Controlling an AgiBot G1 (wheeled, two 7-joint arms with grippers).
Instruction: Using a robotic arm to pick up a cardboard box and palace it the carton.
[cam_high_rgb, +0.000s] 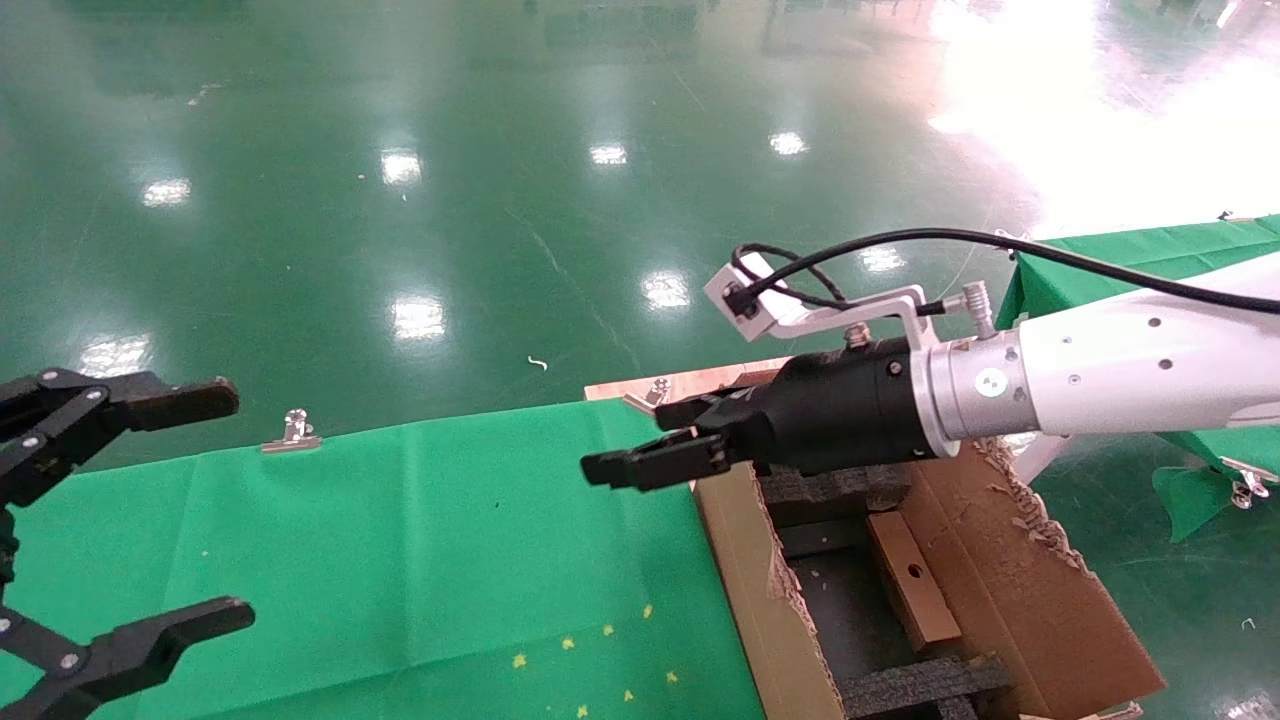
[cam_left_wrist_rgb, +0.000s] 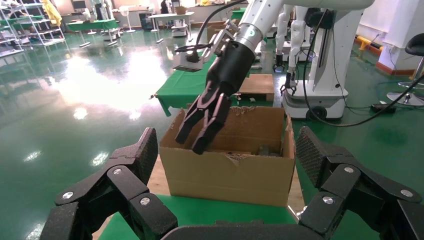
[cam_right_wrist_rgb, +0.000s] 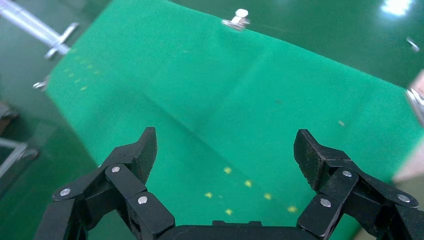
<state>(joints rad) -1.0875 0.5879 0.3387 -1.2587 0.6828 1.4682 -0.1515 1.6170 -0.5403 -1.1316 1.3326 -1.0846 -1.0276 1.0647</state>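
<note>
The right gripper (cam_high_rgb: 640, 440) hangs with fingers spread, empty, above the green cloth by the carton (cam_high_rgb: 740, 570). The cardboard box (cam_high_rgb: 912, 582) lies inside it, at its four o'clock. The left gripper (cam_high_rgb: 150, 515) gapes empty.

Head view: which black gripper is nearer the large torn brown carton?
The right gripper, on the white arm, at the carton rim; the left gripper hangs across green cloth.

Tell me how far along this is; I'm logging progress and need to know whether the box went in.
Done: the cardboard box lies inside the carton. In hand: nothing; the right gripper is open and empty, at the carton's edge by the green table. Left: apparently nothing. Left gripper open, idle.
</note>
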